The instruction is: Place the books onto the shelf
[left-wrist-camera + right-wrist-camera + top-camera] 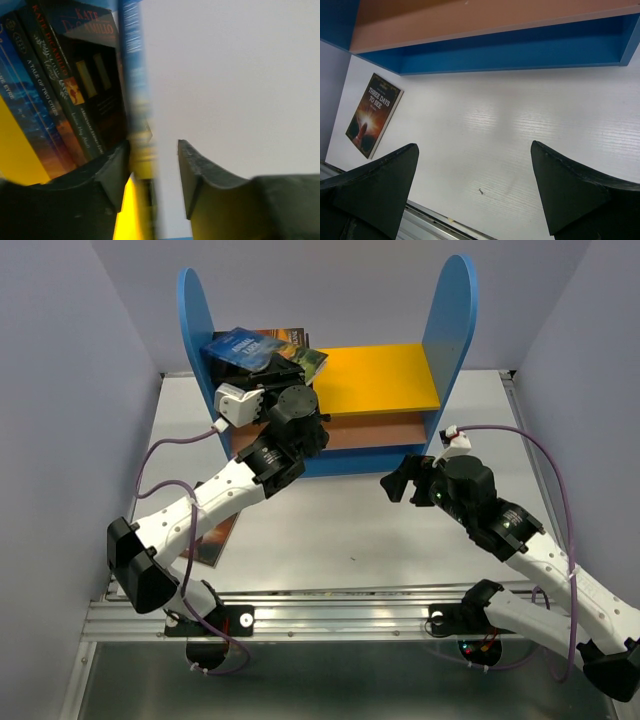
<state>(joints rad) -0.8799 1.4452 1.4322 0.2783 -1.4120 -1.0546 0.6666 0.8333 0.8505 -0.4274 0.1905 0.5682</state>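
A leaning pile of thin, colourful paperback books (262, 348) lies at the left end of the yellow top board of the blue-sided wooden shelf (455, 310). Only the left wrist view shows their spines, "A Tale of Two Cities" among them. It also shows a blurred blue book (134, 75) between the left jaws, which stand apart: the book is against one finger and clear of the other. The right wrist view shows the cover of a dark paperback, "Three Days to See" (372, 115), flat on the white worktop (520, 115). The right jaws hang wide apart over that worktop, holding nothing. Pale lilac walls (60, 390) enclose it.
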